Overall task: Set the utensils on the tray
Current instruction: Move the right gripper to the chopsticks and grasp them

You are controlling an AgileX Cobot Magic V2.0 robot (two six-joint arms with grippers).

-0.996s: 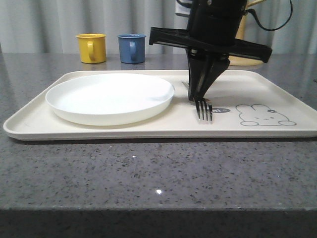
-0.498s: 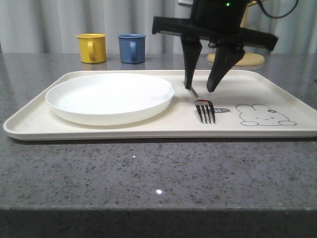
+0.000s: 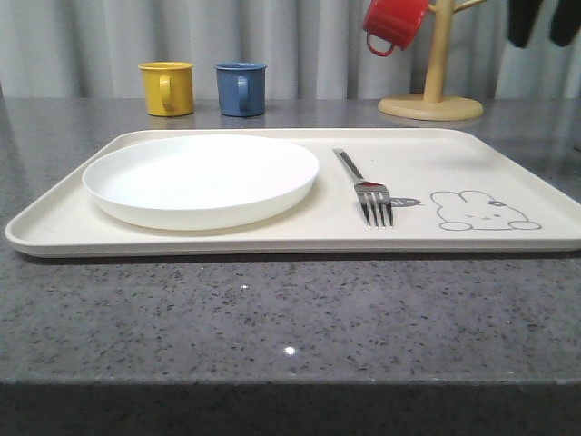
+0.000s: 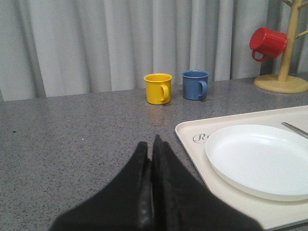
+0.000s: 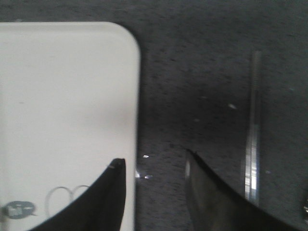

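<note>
A silver fork (image 3: 363,182) lies flat on the cream tray (image 3: 454,163), between the white plate and the rabbit drawing, tines toward the front. Nothing touches it. My right gripper (image 3: 542,23) hangs high at the back right, open and holding nothing. In the right wrist view this gripper (image 5: 154,158) hovers over the tray's corner (image 5: 72,96) and the dark table. A slim straight shiny utensil (image 5: 252,139), blurred, lies on the table beside it. My left gripper (image 4: 150,142) is shut and holds nothing, over the table left of the tray (image 4: 190,132). The fork's handle tip (image 4: 294,129) shows past the plate.
A round white plate (image 3: 200,177) takes up the tray's left half. A yellow mug (image 3: 168,88) and a blue mug (image 3: 241,88) stand behind the tray. At the back right a red mug (image 3: 392,23) hangs on a wooden mug tree (image 3: 431,100).
My right gripper opened and let go of the fork, then rose up and away to the right. The fork now lies alone on the tray. The left arm is unchanged.
</note>
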